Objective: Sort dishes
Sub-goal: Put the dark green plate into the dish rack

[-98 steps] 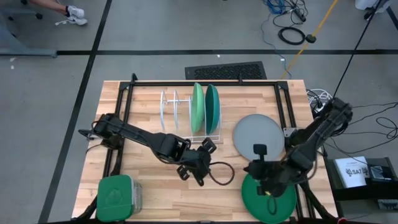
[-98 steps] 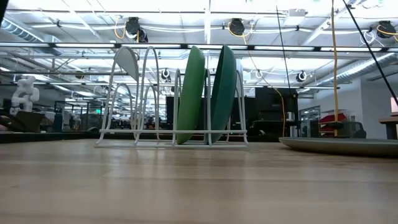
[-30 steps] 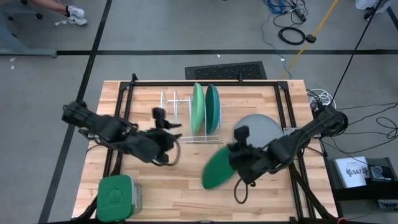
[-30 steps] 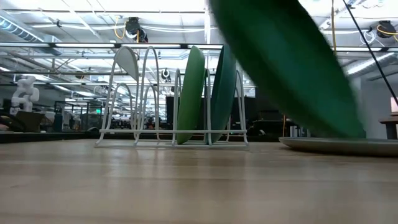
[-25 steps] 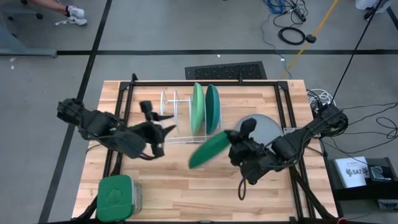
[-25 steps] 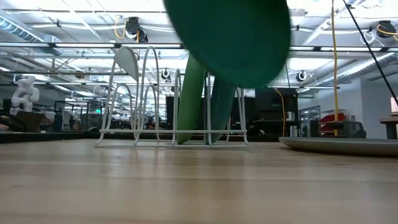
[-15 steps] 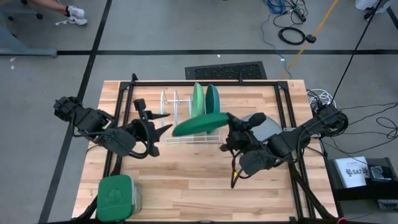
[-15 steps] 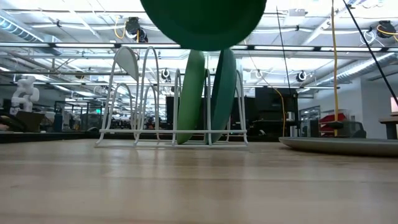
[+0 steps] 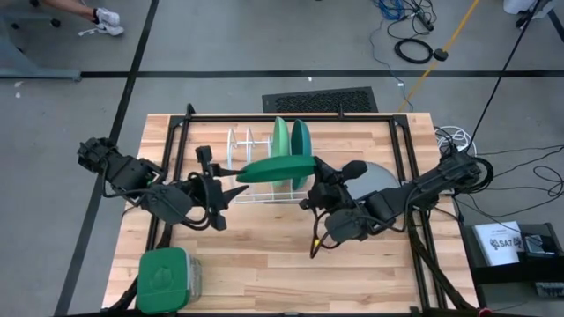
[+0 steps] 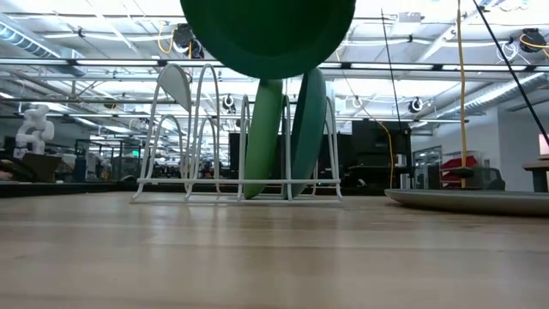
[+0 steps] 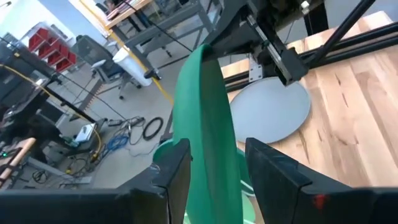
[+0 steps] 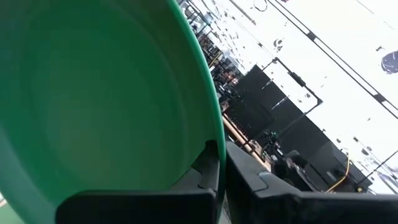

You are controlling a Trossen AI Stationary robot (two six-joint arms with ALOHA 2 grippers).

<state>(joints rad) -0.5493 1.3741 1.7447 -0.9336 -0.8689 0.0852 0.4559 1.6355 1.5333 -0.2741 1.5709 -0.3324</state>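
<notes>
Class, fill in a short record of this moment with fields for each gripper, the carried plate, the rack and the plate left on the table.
right gripper: shut on dark green plate
dark green plate: held in the air above the white wire rack
left gripper: open, its fingers either side of the dark green plate's edge
rack contents: light mint green plate and teal plate, both upright
grey plate: flat on the table

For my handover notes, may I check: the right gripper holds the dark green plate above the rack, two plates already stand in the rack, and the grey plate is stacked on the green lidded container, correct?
One detail is wrong. In the high view the grey plate lies flat on the table right of the rack, far from the green lidded container. The rest holds: the right gripper holds the dark green plate, and two plates stand in the rack.
</notes>
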